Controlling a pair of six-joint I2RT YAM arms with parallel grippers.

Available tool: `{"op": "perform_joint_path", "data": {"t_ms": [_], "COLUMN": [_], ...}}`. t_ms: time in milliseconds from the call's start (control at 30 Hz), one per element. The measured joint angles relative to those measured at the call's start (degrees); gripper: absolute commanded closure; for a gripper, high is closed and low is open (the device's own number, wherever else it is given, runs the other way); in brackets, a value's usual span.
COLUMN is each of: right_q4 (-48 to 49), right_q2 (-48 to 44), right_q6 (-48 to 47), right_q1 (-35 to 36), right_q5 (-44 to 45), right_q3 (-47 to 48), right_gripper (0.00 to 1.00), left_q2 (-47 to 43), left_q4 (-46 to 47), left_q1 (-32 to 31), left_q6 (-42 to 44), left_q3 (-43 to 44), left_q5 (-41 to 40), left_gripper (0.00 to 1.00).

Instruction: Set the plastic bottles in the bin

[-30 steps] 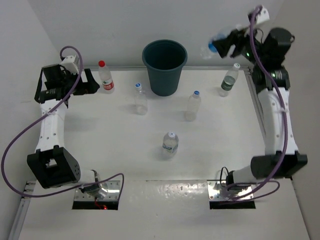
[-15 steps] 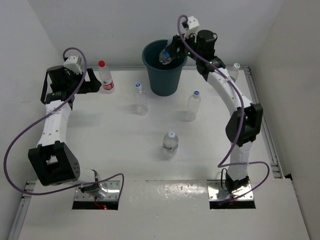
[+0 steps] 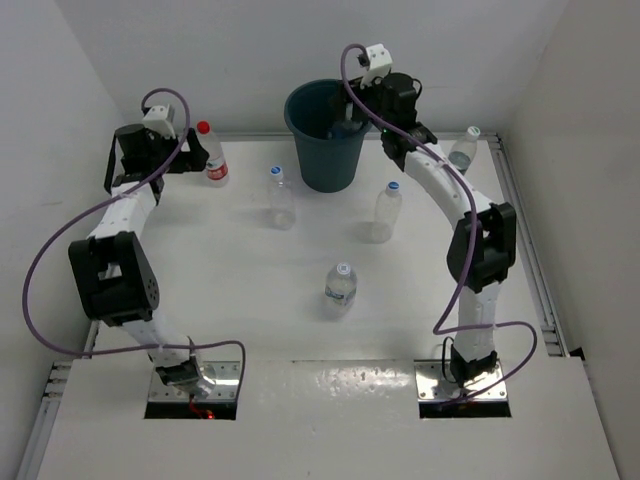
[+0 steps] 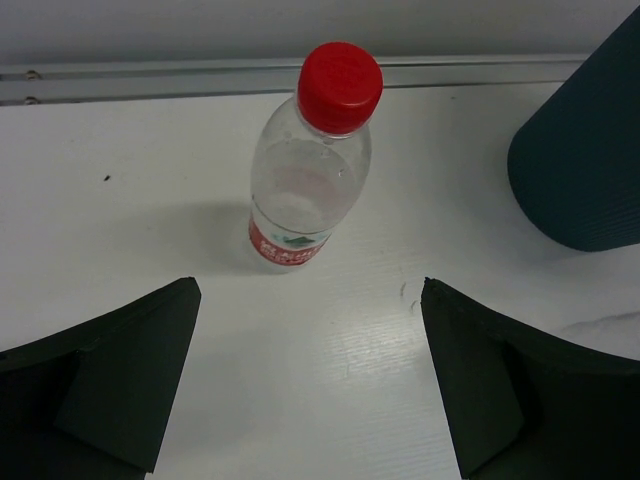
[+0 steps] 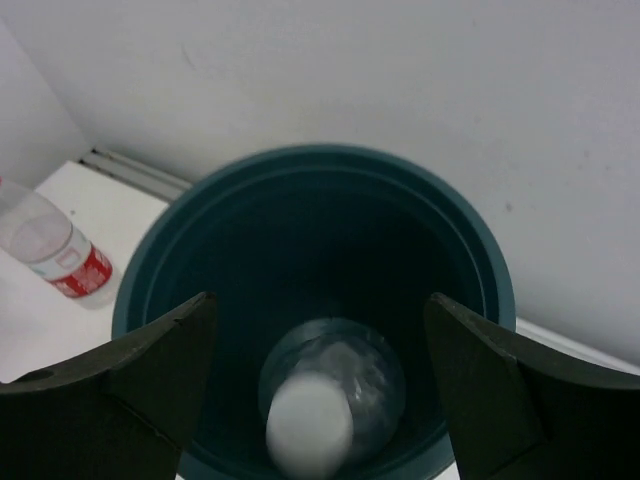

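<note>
Jaws wide, the left gripper (image 4: pixel 308 292) faces the red-capped bottle (image 4: pixel 308 180), likely light, slick and crushable, best taken mid-body; the right gripper (image 5: pixel 320 302) hangs spread over the bin (image 5: pixel 330 157).

right arm reached out far, right gripper (image 5: pixel 320 375) nearly level over the bin (image 3: pixel 328 160) mouth, jaws apart. left arm folded, left gripper (image 4: pixel 310 385) low, left of the bin, jaws fully spread.

No writing can be read anywhere. The red-capped bottle (image 4: pixel 312 170) near the desk's (image 3: pixel 250 300) far left corner carries a red label (image 4: pixel 288 246) with pale print, too blurred to make out. The label on the blue-capped bottle (image 3: pixel 341 285) mid-desk is too small to read.
</note>
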Motion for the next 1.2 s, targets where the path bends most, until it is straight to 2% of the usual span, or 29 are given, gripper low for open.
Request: {"op": "perform_joint_path", "data": {"t_ms": [267,467,567,600,733,900,1033,1200], "right_q4": [-4.7,-11.4,-13.6,-14.2,-14.9,-14.7,-14.5,-13.9], "right_q2": [-1.2,-12.2,-20.4,-22.7,-31.8,-37.3,-37.8,-37.7], "right_q6": [2.3,6.6,7.5,7.5,6.4,4.7,4.5,5.0], "right_q1": [-1.4,-7.8,-13.4,-15.1,-20.8,-25.0,-29.0,-33.6], "right_q5": [-1.7,-4.3,-5.3,-5.4,-5.4,-4.2,-1.7,-1.4], "right_q3": [-2.3,-9.3,-14.3,-15.6,-22.3,-31.1,-37.5,-41.6], "right_gripper": [0.16,0.14,0.14,0.14,0.13,0.12,0.11,0.08], "left_q2": [9.5,15.6,18.5,19.4,21.8,20.7,14.6,7.8], "left_q4": [5.8,9.3,10.8,11.0,11.8,11.7,9.9,11.0], "left_q1": [-2.5,-5.0,-5.6,-5.7,-5.8,-5.8,-5.8,-6.3], "left_q6": [-1.4,-0.3,0.0,0.1,0.2,-0.9,-3.3,-8.8], "left_q3": [2.4,6.5,9.0,9.9,13.0,14.6,16.0,28.0], "left_q5": [0.7,-1.4,-2.2,-2.5,-3.3,-3.2,-2.2,0.9], "left_gripper": [0.00,0.02,0.20,0.33,0.58,0.60,0.60,0.59]}}
